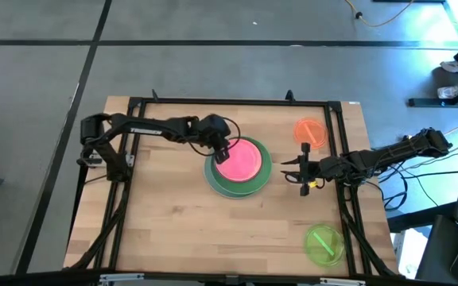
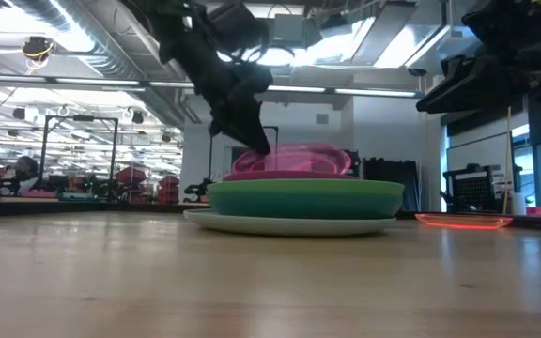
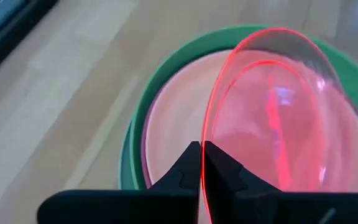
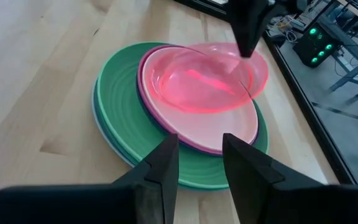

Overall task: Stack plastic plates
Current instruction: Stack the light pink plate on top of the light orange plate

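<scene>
A stack of plates (image 1: 237, 181) stands in the middle of the table. It has a pale plate at the bottom, teal and green ones above it (image 4: 120, 99), and a magenta-rimmed plate with a peach one (image 4: 222, 127) on top. My left gripper (image 1: 226, 151) is shut on a clear pink plate (image 1: 243, 159) over the stack. My right gripper (image 1: 302, 168) is open and empty, just right of the stack, pointing at it. An orange plate (image 1: 310, 133) and a lime plate (image 1: 323, 242) lie flat on the table's right side. My left gripper pinches the pink plate's rim (image 3: 207, 134) on the plate's left side, between its two fingers, one on the upper face and one on the lower. The fingers slant down from the table's left. The plate is tilted, held edge raised, with its opposite side low on the peach plate (image 4: 194, 102).
A black frame (image 1: 229, 103) runs round the wooden table's edges. Bare wood lies near and left of the stack (image 1: 173, 230). The orange plate also shows in the low view (image 2: 463, 222), behind and right of the stack.
</scene>
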